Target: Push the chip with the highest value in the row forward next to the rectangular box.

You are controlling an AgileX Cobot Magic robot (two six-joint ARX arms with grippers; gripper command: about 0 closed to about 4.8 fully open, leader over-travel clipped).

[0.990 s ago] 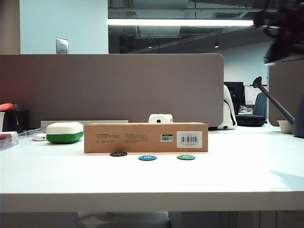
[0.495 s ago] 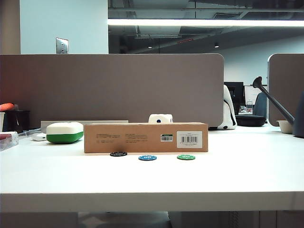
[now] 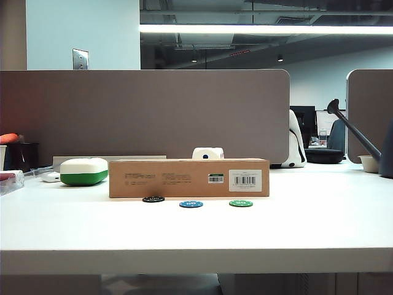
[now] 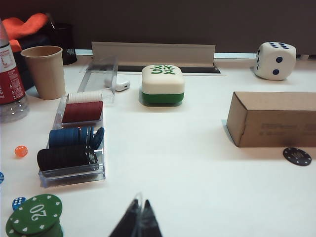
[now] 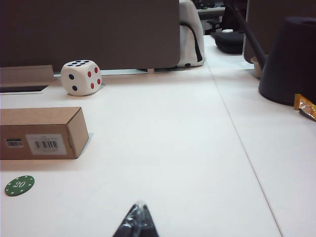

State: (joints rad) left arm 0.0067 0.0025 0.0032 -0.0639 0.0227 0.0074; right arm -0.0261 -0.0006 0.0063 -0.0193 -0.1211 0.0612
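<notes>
The black chip (image 3: 153,199) lies flat on the white table, right by the front side of the brown rectangular box (image 3: 188,177); the left wrist view shows the same black chip (image 4: 296,156) just off the box (image 4: 271,118). The blue chip (image 3: 191,204) and green chip (image 3: 241,203) sit further from the box, to the right of the black one. The green chip (image 5: 19,185) also shows in the right wrist view by the box's barcode end (image 5: 39,132). My left gripper (image 4: 139,206) is shut and empty. My right gripper (image 5: 139,207) is shut and empty. Neither gripper shows in the exterior view.
A white-and-green rounded case (image 3: 84,171) stands left of the box, a large die (image 3: 207,153) behind it. A clear tray of chip stacks (image 4: 74,148), a paper cup (image 4: 43,71), a bottle and a stack of green chips (image 4: 34,216) lie on the left. A dark cone-shaped object (image 5: 291,59) stands at the right.
A dark arm seen at the exterior view's upper right a second ago has left the picture. The chips and box have not moved.
</notes>
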